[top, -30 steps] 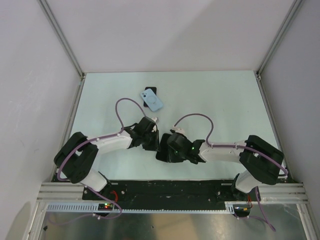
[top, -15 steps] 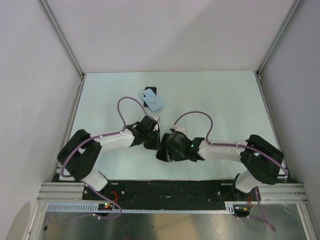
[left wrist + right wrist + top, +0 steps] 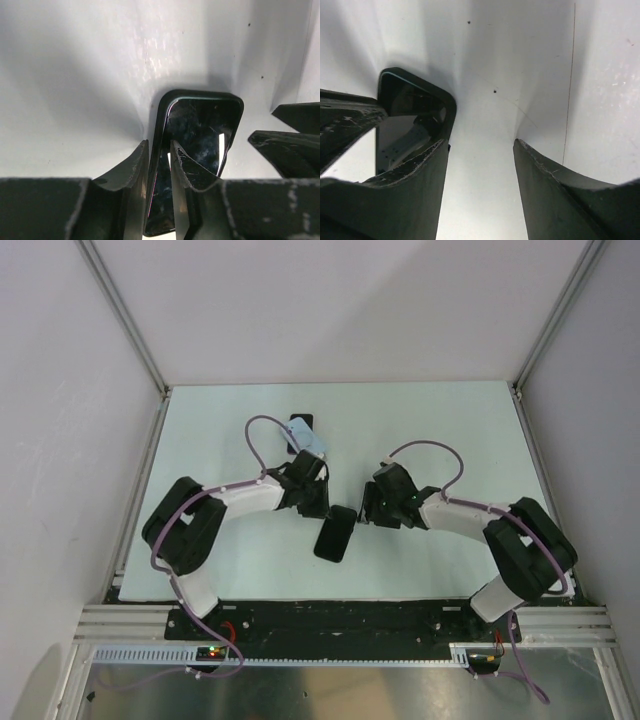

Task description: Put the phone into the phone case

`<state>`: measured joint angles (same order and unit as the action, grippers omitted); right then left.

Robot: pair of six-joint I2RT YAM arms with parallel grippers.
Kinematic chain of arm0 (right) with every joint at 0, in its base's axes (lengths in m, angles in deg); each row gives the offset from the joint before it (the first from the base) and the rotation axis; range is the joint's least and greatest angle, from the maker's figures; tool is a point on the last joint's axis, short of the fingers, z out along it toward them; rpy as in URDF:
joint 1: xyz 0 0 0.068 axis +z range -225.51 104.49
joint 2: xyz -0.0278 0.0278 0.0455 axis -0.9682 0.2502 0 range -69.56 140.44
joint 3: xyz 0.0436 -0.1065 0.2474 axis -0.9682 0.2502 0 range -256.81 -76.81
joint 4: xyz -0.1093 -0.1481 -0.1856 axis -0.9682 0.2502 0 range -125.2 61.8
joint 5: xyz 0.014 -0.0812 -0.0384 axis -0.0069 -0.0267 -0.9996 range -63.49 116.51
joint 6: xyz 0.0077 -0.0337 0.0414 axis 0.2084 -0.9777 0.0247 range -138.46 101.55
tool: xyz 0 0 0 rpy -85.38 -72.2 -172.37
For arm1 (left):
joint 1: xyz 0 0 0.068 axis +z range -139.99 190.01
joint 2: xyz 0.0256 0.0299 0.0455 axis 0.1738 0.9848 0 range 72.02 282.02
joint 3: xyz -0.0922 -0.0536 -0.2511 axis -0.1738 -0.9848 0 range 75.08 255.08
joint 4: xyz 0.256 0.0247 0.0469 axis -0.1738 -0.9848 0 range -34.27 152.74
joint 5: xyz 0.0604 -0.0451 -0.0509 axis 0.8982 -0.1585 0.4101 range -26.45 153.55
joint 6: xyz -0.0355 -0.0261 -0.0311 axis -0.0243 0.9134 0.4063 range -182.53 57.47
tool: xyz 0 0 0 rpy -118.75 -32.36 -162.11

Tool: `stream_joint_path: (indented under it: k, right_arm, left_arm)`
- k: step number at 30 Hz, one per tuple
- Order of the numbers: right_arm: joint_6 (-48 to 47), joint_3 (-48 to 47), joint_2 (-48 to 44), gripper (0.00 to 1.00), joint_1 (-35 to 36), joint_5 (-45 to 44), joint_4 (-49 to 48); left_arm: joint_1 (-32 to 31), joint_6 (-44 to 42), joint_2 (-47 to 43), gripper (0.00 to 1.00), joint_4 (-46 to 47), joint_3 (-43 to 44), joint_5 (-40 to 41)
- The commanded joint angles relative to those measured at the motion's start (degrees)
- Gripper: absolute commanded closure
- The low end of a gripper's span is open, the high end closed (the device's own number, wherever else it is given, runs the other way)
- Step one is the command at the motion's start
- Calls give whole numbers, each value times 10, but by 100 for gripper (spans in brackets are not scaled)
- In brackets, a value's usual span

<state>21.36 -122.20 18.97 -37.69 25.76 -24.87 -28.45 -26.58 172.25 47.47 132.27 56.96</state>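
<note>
Currently my left tool (image 3: 159, 152) is just over one long edge of the phone (image 3: 334, 534), which sits apart from the phone case (image 3: 312, 443) on its near side; my right tool (image 3: 480, 145) gapes empty. Stiff, glossy, likely slippery: I'd grip across both long edges.

The phone (image 3: 334, 534) lies mid-table, hemmed in. The left gripper (image 3: 159, 146) is just over its left edge, and the right gripper (image 3: 480, 142) stands just beside its far right corner, fingers wide apart over bare table (image 3: 460, 430). The phone's near end is free. The left arm and its cable (image 3: 258, 430) crowd the phone case (image 3: 314, 442) from the left. From the right, open table runs up to the case.
</note>
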Motion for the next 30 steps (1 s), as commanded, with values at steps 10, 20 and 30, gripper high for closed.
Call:
stream_joint_path:
  k: [10,20,30]
  right_arm:
    - [-19,-43,82,42,-8,32,-41]
    - [-42,-77,101,43,8,16,-3]
    - [-44,-86,117,46,29,8,11]
  left_arm:
    - [12,-27,60,73,-42,80,46]
    - [0,-46,70,76,-83,89,89]
    - [-20,-46,71,78,-92,88,72]
